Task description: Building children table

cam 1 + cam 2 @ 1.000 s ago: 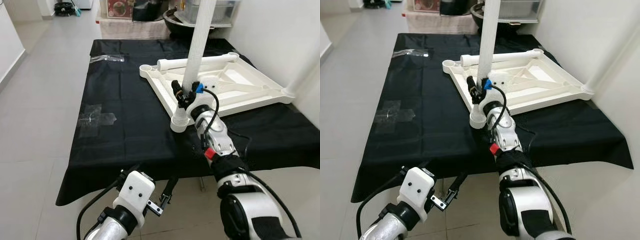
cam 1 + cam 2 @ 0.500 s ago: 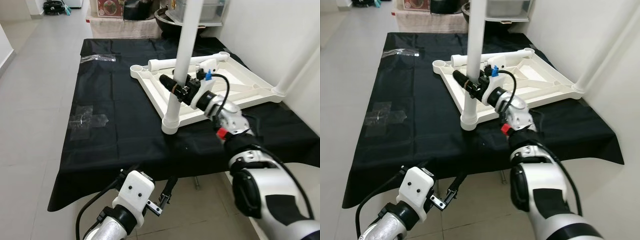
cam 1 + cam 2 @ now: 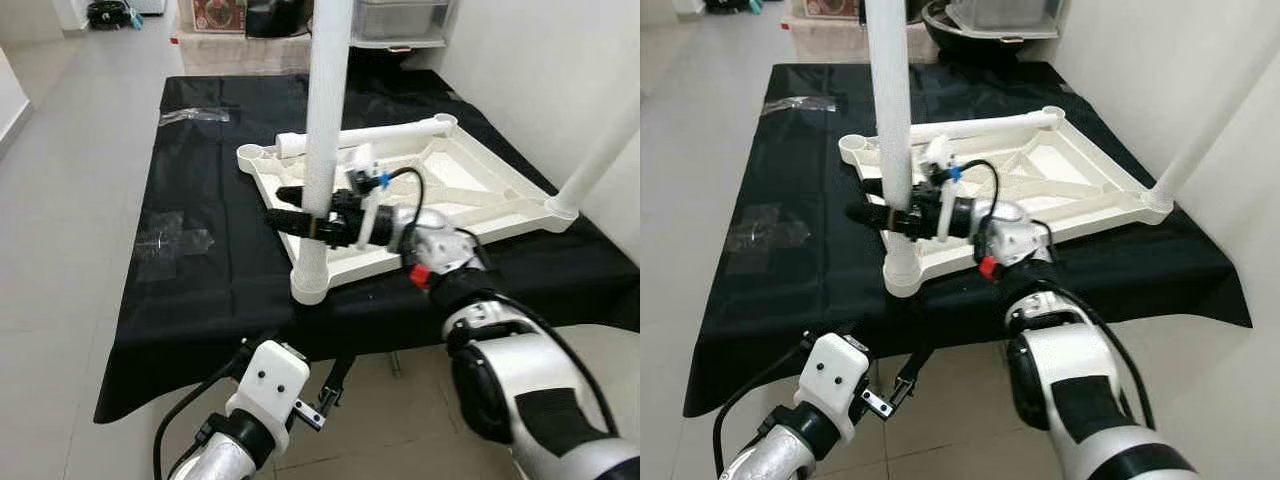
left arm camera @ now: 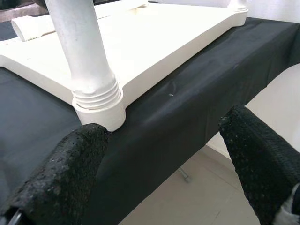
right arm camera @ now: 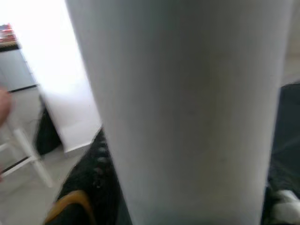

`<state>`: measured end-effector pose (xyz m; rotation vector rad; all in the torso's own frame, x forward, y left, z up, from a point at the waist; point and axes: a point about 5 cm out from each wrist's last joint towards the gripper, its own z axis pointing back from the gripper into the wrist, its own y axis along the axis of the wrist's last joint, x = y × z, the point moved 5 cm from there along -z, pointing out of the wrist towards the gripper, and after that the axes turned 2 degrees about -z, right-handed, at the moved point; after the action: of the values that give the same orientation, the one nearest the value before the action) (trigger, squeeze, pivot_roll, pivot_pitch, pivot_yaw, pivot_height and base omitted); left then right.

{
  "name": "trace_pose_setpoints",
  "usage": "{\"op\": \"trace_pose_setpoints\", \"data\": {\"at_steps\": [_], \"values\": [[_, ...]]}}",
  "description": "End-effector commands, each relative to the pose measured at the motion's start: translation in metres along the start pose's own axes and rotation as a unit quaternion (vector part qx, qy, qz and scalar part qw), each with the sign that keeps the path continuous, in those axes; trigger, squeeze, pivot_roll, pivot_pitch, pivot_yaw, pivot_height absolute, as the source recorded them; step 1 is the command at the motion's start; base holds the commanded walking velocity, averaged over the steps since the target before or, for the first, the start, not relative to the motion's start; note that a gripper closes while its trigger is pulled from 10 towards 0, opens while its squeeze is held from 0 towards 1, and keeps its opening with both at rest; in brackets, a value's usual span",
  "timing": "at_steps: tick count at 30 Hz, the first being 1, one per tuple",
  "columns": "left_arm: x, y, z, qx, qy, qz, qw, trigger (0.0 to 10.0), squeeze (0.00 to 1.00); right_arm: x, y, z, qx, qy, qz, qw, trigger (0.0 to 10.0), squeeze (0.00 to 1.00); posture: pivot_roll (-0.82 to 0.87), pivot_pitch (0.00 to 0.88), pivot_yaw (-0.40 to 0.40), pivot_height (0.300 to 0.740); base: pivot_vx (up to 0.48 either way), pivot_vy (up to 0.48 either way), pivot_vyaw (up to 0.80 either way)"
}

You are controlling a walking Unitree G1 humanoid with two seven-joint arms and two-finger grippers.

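White plastic tabletop lies upside down on the black cloth. One white leg stands upright in its near corner socket; another leg lies along the far edge.

tabletop: smooth white plastic | cloth: matt black fabric | floor: glossy, probably tile

Inverted white table frame lying on the black-covered tabletop, with one white leg standing upright in the near corner socket and a loose leg resting along the far edge. Right end effector reaching in from the right, black fingers clamped around the upright leg low on its shaft. Left end effector held in front of the near tabletop edge; clear plastic wrap flat on the cloth to the left.
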<state>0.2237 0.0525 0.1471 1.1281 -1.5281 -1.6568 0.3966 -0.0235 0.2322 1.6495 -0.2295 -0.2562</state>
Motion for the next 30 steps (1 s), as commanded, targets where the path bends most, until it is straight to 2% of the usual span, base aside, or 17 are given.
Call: {"op": "trace_pose_setpoints", "data": {"at_steps": [1, 7, 9, 11, 12, 13, 14, 16, 17, 18, 20, 21, 24, 25, 26, 29, 30], "values": [[0.000, 0.000, 0.001, -0.004, 0.002, -0.001, 1.000, 10.0, 0.00, 0.002, 0.000, -0.005, 0.011, -0.021, 0.001, 1.000, 0.0, 0.00, 0.14, 0.113, -0.087, 0.740, 0.000, 0.000, 0.00], [0.000, 0.000, 0.001, -0.003, 0.001, 0.000, 1.000, 10.0, 0.00, 0.021, 0.006, 0.004, 0.070, -0.138, 0.000, 0.988, 0.0, 0.00, 0.14, 0.111, -0.086, 0.740, 0.000, 0.000, 0.00], [0.000, 0.000, 0.001, -0.003, 0.001, 0.000, 1.000, 10.0, 0.00, 0.021, 0.006, 0.004, 0.070, -0.138, 0.000, 0.988, 0.0, 0.00, 0.14, 0.111, -0.086, 0.740, 0.000, 0.000, 0.00], [0.000, 0.000, 0.001, -0.003, 0.001, 0.000, 1.000, 10.0, 0.00, 0.052, -0.002, 0.024, 0.049, -0.301, 0.009, 0.952, 0.0, 0.00, 0.14, 0.114, -0.085, 0.740, 0.000, 0.000, 0.00], [0.000, 0.000, 0.001, -0.003, 0.001, 0.000, 1.000, 10.0, 0.00, 0.052, -0.002, 0.024, 0.049, -0.301, 0.009, 0.952, 0.0, 0.00, 0.14, 0.114, -0.085, 0.740, 0.000, 0.000, 0.00], [0.000, 0.000, 0.001, -0.003, 0.001, 0.000, 1.000, 10.0, 0.00, 0.066, -0.007, 0.038, 0.029, -0.384, 0.017, 0.923, 0.0, 0.00, 0.14, 0.114, -0.085, 0.740, 0.000, 0.000, 0.00], [0.000, 0.000, 0.001, -0.003, 0.001, 0.000, 1.000, 10.0, 0.00, 0.066, -0.007, 0.038, 0.029, -0.384, 0.017, 0.923, 0.0, 0.00, 0.14, 0.114, -0.085, 0.740, 0.000, 0.000, 0.00], [0.000, 0.000, 0.001, -0.004, 0.000, 0.000, 1.000, 10.0, 0.00, 0.089, -0.016, 0.088, 0.006, -0.579, 0.025, 0.815, 0.0, 0.00, 0.14, 0.116, -0.083, 0.740, 0.000, 0.000, 0.00], [0.000, 0.000, 0.001, -0.004, 0.000, 0.000, 1.000, 10.0, 0.00, 0.089, -0.016, 0.088, 0.006, -0.579, 0.025, 0.815, 0.0, 0.00, 0.14, 0.116, -0.083, 0.740, 0.000, 0.000, 0.00], [0.000, 0.000, 0.001, -0.004, -0.001, -0.001, 1.000, 10.0, 0.00, 0.090, -0.016, 0.103, 0.011, -0.632, 0.022, 0.775, 0.0, 0.00, 0.14, 0.115, -0.085, 0.740, 0.000, 0.000, 0.00], [0.000, 0.000, 0.001, -0.004, -0.001, -0.001, 1.000, 10.0, 0.00, 0.090, -0.016, 0.103, 0.011, -0.632, 0.022, 0.775, 0.0, 0.00, 0.14, 0.115, -0.085, 0.740, 0.000, 0.000, 0.00], [0.000, 0.000, 0.001, -0.004, -0.001, -0.001, 1.000, 10.0, 0.00, 0.088, -0.015, 0.111, 0.018, -0.665, 0.018, 0.747, 0.0, 0.00, 0.14, 0.114, -0.081, 0.740, 0.000, 0.000, 0.00], [0.000, 0.000, 0.000, -0.004, -0.001, -0.001, 1.000, 10.0, 0.00, 0.083, -0.015, 0.107, 0.028, -0.680, 0.003, 0.733, 0.0, 0.00, 0.14, 0.114, -0.084, 0.740, 0.000, 0.000, 0.00], [0.000, 0.000, 0.001, -0.004, 0.000, -0.001, 1.000, 10.0, 0.00, 0.081, -0.011, 0.097, 0.043, -0.666, -0.001, 0.744, 7.9, 0.00, 0.14, 0.115, -0.087, 0.740, 0.000, 0.000, 0.00], [0.000, 0.000, 0.001, -0.004, 0.000, -0.001, 1.000, 10.0, 0.00, 0.079, -0.007, 0.086, 0.059, -0.647, 0.000, 0.761, 10.0, 0.00, 0.14, 0.115, -0.087, 0.740, 0.000, 0.000, 0.00], [0.000, 0.000, 0.001, -0.004, 0.001, -0.002, 1.000, 10.0, 0.00, 0.077, -0.001, 0.079, 0.075, -0.631, 0.006, 0.772, 10.0, 0.00, 0.14, 0.115, -0.087, 0.740, 0.000, 0.000, 0.00], [0.000, 0.000, 0.001, -0.004, 0.001, -0.001, 1.000, 10.0, 0.00, 0.074, 0.004, 0.070, 0.092, -0.612, 0.009, 0.786, 10.0, 1.00, 0.14, 0.115, -0.084, 0.740, 0.000, 0.000, 0.00]]}}
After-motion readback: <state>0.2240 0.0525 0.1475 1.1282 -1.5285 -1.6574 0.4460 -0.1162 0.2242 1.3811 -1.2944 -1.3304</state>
